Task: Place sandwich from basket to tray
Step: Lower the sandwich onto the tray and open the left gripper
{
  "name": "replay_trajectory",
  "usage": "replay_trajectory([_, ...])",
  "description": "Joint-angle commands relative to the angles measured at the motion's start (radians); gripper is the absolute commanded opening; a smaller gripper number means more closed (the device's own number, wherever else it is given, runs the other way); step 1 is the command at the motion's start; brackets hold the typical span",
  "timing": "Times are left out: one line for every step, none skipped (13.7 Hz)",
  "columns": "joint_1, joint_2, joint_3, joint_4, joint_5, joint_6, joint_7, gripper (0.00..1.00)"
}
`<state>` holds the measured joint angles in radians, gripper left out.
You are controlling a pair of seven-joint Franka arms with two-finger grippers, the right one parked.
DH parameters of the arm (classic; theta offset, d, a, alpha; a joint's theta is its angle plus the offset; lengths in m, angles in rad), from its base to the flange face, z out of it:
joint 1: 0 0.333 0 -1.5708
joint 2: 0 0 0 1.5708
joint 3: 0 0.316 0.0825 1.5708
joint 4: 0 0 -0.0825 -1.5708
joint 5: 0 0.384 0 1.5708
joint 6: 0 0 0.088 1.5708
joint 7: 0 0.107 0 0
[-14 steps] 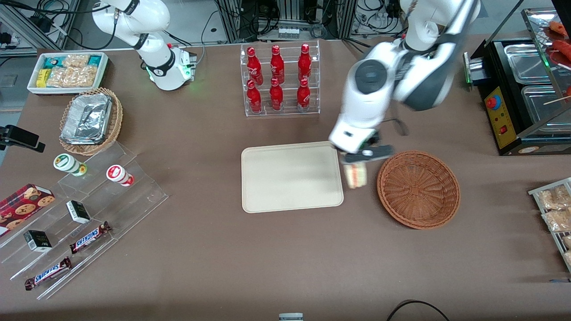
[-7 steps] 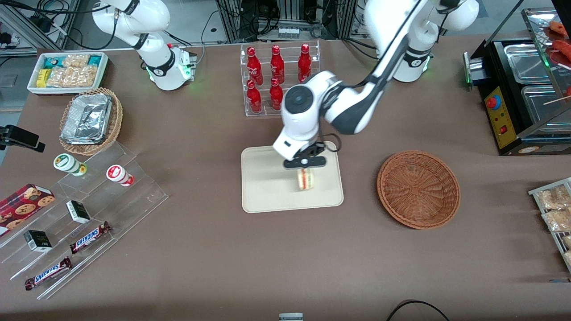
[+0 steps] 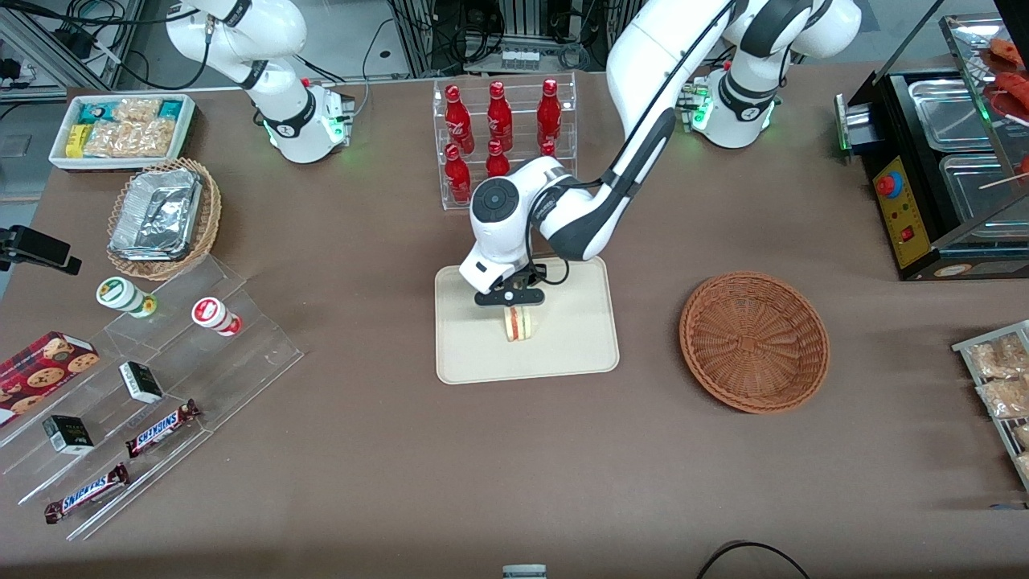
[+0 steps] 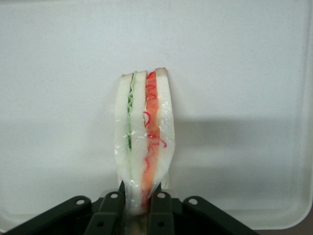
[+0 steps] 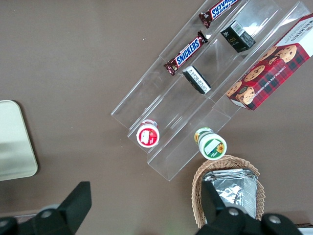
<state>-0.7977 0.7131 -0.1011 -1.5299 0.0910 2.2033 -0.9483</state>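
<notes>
I see sandwich (image 4: 145,142): clear-wrapped wedge, white bread, green layer one side, red-orange the other. My gripper (image 4: 138,203) over tray (image 3: 474,362), fingers (image 4: 110,213) pinching sandwich's near end, narrow gap. Long axis runs straight out from fingers, filling edge toward wrist camera. Basket (image 3: 754,342) well apart, toward working arm's end.
</notes>
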Motion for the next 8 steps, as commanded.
replay_trajectory([-0.020,0.006,0.018,0.027,0.012,-0.005,-0.026,1.00])
replay_trajectory([-0.018,-0.007,0.020,0.028,0.009,-0.011,-0.027,1.00])
replay_trajectory([-0.012,-0.042,0.023,0.027,0.004,-0.023,-0.027,1.00])
replay_trajectory([-0.009,-0.084,0.024,0.027,0.001,-0.058,-0.033,1.00])
replay_trajectory([-0.005,-0.137,0.030,0.028,0.001,-0.085,-0.061,1.00])
replay_trajectory([0.018,-0.197,0.043,0.028,-0.002,-0.108,-0.085,1.00])
replay_trajectory([0.038,-0.249,0.044,0.025,0.000,-0.146,-0.089,1.00])
replay_trajectory([0.057,-0.291,0.046,0.027,0.000,-0.195,-0.089,1.00])
